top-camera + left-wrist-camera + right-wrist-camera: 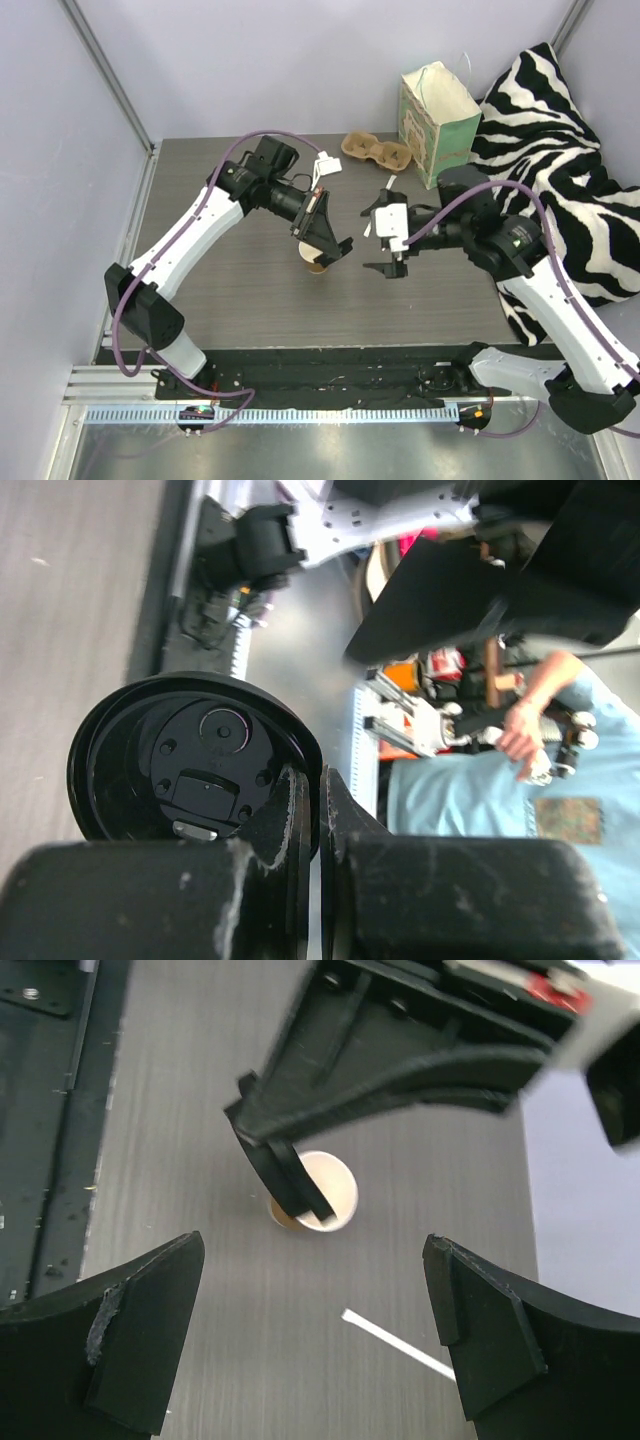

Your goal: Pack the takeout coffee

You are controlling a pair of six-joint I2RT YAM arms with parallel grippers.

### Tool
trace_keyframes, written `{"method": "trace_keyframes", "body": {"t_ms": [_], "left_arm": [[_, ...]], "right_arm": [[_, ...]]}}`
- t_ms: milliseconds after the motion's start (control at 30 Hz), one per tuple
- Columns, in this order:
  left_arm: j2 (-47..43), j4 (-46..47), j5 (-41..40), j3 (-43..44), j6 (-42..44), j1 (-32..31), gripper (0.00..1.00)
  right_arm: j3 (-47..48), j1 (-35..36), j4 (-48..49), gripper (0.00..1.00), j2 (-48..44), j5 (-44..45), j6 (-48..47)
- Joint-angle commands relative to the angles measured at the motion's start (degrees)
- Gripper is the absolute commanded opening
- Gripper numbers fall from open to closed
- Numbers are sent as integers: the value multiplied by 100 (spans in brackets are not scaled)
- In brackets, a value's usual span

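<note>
The takeout coffee's tan paper cup (316, 263) stands upright on the dark table with its top open, and its white rim (328, 1194) shows in the right wrist view. My left gripper (322, 790) is shut on the edge of the round black lid (190, 760) and holds it tilted high above the cup. Seen from the right wrist, that lid (291, 1177) is edge-on over the cup's left side. My right gripper (385, 240) hangs open a short way right of the cup with nothing between its fingers (150, 1320).
A brown pulp two-cup carrier (376, 151) lies at the back of the table. A mint-green paper bag (438, 122) stands upright beside it. A zebra-striped cushion (565, 160) fills the right side. A thin white strip (395, 1345) lies on the table below my right gripper.
</note>
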Motion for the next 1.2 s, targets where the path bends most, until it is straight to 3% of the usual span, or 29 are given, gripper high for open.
{"method": "trace_keyframes", "body": {"t_ms": [0, 267, 400, 567, 700, 767, 800, 900, 933, 1000, 1133, 1167], "left_arm": [[-308, 552, 707, -143, -509, -151, 0], [-369, 562, 928, -336, -598, -256, 0], [-413, 571, 945, -319, -589, -265, 0], [-431, 597, 963, -328, -598, -274, 0], [-422, 615, 928, -310, -589, -282, 0], [-431, 615, 840, -293, -589, -282, 6], [-448, 580, 788, -275, -563, -282, 12], [-422, 448, 577, -30, -405, -152, 28], [-404, 430, 515, 75, -379, -46, 39], [-290, 430, 244, 479, -378, 478, 52], [-167, 1017, -582, 1192, -1027, 1754, 63], [-280, 1689, -749, 1158, -1681, 2018, 63]], "right_arm": [[127, 821, 76, 100, 9, 642, 217], [-74, 1499, 217, 90, 246, 1021, 375], [-276, 1657, 287, 75, 255, 1100, 454], [-417, 1675, 419, 63, 264, 1215, 560], [-417, 1701, 498, 43, 282, 1206, 709], [-400, 1693, 516, 35, 299, 1197, 840], [-391, 1693, 516, 23, 299, 1180, 902], [-409, 1701, 533, 11, 299, 1206, 1191], [-409, 1693, 577, 10, 308, 1206, 1288], [-374, 1693, 604, 6, 361, 1241, 1604], [-400, 1605, 1085, 4, 414, 1382, 2481], [-435, 1526, 1235, 4, 422, 1364, 2720]]}}
